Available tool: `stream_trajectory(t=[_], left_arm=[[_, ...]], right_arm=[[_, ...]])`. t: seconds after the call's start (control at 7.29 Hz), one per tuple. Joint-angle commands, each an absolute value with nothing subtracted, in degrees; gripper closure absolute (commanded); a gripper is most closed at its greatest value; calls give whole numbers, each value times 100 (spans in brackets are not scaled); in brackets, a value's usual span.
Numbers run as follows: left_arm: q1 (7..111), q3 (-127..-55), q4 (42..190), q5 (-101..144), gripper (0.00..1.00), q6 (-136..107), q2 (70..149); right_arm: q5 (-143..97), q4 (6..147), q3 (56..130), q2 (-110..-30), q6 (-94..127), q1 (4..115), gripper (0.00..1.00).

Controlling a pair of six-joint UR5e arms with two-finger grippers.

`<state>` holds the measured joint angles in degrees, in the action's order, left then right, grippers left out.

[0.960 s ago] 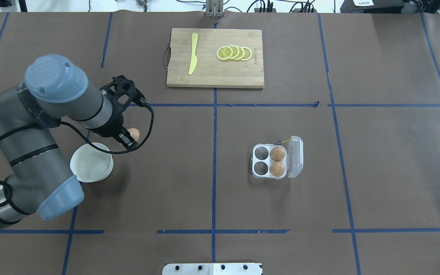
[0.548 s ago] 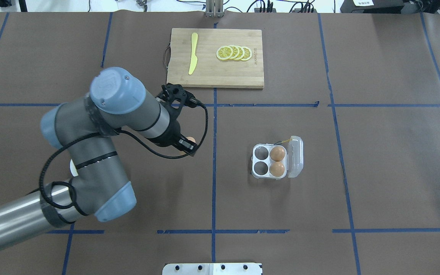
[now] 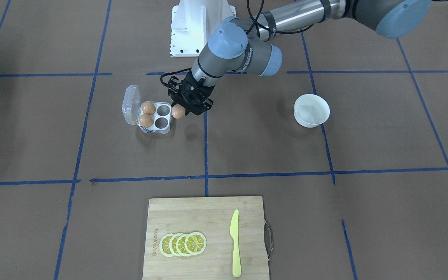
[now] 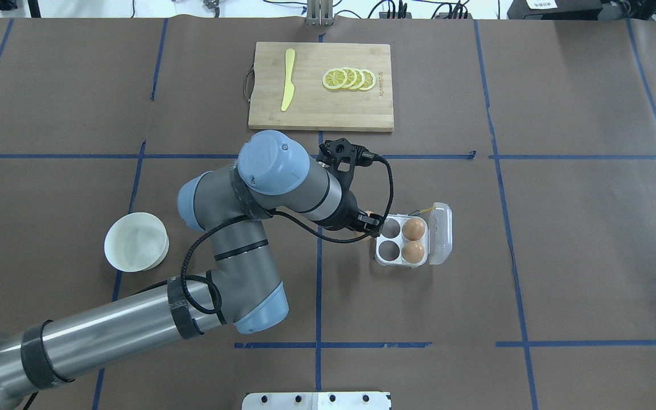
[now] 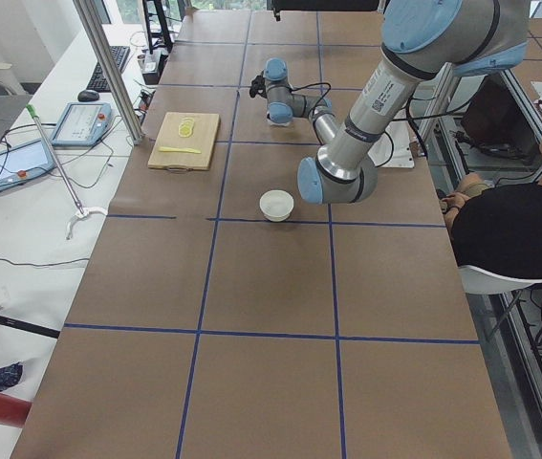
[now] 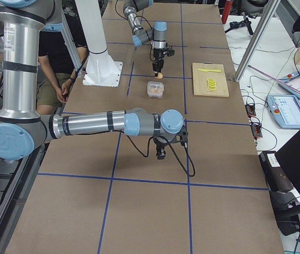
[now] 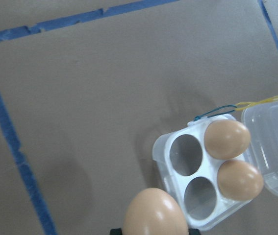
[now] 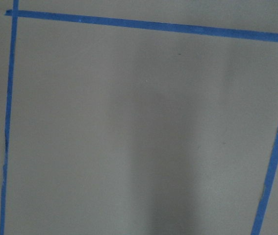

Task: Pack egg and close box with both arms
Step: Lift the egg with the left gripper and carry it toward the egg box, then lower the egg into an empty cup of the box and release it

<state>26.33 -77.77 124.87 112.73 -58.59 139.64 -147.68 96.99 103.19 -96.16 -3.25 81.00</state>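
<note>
My left gripper [image 4: 369, 221] is shut on an orange-brown egg [image 4: 369, 214] and holds it just left of the clear box [image 4: 401, 240], above the table. In the front-facing view the held egg [image 3: 178, 111] hangs beside the box [image 3: 154, 115]. The left wrist view shows the egg [image 7: 154, 213] at the bottom edge. The box lid [image 4: 441, 233] lies open to the right. Two eggs [image 4: 414, 229] [image 4: 414, 252] fill the right cells, and the two left cells [image 4: 388, 228] are empty. My right gripper [image 6: 161, 153] shows only in the exterior left and right views, and I cannot tell its state.
A round white bowl [image 4: 136, 241] stands at the left. A wooden cutting board [image 4: 316, 108] with a yellow knife [image 4: 287, 80] and lemon slices [image 4: 349, 78] lies at the far side. A seated person [image 5: 514, 220] is beside the table.
My left arm has swung to the right with the egg, from beside the white bowl to the left edge of the box. The box and its two eggs have not moved.
</note>
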Motion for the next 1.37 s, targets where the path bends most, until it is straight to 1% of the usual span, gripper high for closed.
stream_trajectory(t=[0.0,0.69,0.82,0.96,1.1,1.23], left_arm=[[2461,-7444,12876,10881,100,-6082,14176],[2268,-7462,12867,10881,100,-6513,14203],[2268,-7462,12876,10881,82,-6521,14203],[2250,-7462,12876,10881,51,-6643,14203],[2224,-7462,12867,10872,22,-6653,14203],[2224,-7471,12876,10872,19,-6653,14203]], right_arm=[[-14880,9703,10327,-9624,-308,8069,0],[-14880,9703,10318,-9624,-308,7998,0],[-14880,9703,10318,-9624,-308,7998,0],[-14880,9703,10327,-9624,-308,7989,0],[-14880,9703,10327,-9624,-299,7989,0],[-14880,9703,10327,-9624,-299,7981,0]])
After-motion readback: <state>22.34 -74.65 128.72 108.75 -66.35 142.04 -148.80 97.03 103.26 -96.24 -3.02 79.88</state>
